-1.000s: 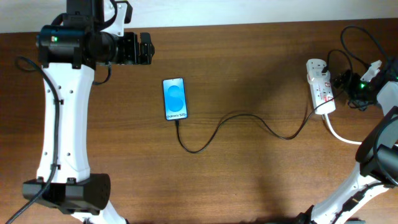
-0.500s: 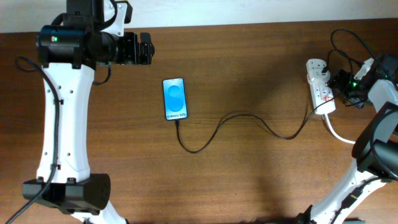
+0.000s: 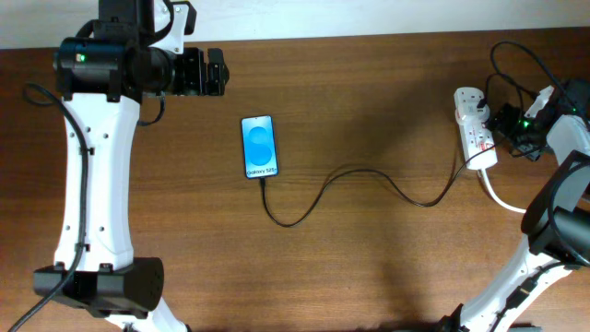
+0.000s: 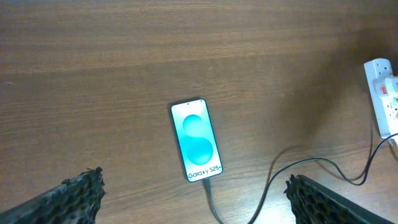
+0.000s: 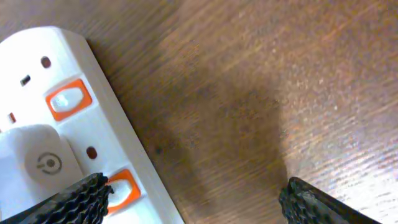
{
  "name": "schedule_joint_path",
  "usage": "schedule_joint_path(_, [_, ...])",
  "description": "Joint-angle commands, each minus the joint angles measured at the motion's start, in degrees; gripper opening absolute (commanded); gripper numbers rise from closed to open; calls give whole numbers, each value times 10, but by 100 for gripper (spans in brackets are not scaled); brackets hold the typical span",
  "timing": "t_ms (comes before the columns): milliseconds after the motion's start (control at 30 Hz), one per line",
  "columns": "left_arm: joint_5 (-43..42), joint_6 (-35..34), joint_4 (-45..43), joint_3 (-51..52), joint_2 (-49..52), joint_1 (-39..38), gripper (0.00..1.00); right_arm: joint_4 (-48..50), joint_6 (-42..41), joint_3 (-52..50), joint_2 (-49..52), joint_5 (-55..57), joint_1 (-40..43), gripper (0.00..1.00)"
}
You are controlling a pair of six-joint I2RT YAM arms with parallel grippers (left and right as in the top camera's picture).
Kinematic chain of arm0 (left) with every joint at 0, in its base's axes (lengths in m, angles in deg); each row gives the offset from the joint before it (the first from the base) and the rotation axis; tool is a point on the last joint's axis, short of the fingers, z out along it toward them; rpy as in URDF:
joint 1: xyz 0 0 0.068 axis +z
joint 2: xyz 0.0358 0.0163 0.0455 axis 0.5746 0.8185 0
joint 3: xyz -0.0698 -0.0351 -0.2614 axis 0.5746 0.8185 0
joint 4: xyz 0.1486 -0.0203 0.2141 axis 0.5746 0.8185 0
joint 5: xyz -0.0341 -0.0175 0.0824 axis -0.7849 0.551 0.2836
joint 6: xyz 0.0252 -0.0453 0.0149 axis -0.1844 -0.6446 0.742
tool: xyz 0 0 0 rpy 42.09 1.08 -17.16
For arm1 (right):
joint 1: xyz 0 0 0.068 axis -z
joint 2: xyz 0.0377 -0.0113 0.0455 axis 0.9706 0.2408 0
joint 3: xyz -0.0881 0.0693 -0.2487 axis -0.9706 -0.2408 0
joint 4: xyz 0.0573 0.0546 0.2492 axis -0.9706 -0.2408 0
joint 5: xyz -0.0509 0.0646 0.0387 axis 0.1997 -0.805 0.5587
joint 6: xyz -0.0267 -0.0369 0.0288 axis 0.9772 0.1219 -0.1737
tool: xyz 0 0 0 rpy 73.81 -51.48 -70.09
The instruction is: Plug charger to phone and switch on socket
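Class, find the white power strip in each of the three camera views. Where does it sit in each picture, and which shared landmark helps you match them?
Overhead: power strip at the far right, upper half.
Left wrist: cut off by the right edge, upper half.
Right wrist: close up, filling the left side.
Shared landmark: its red-orange switches.

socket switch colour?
Orange-red switches on the white socket, clearest in the right wrist view.

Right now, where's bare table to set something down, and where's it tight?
Free: the table between phone and socket, beyond the charger loop; also the whole front strip below that loop. Tight: the right edge, where the right gripper, socket and white cord bunch.
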Motion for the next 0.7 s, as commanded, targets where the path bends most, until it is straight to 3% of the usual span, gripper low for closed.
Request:
schedule_joint_path(0, [4,3,-1,-5,-12,3,99,-27,23,-15,24,-3,-25,93])
schedule_joint_path(233, [4,3,-1,-5,-12,3,99,-35,23,-13,25,-3,-27,95])
schedule_joint_path(267, [4,3,-1,-5,-12,3,99,-35,21,-7,24,-3,-20,99])
schedule_joint_path(433, [4,3,-1,-5,-12,3,99,-103,-1,70,3,-7,57,99])
schedule_joint_path(533, [4,3,-1,-5,-12,3,100,-179,-1,122,-64,-23,106,99])
schedule_joint_path(667, [4,3,-1,-5,-12,3,99,-208,0,128,-183,-24,118,99])
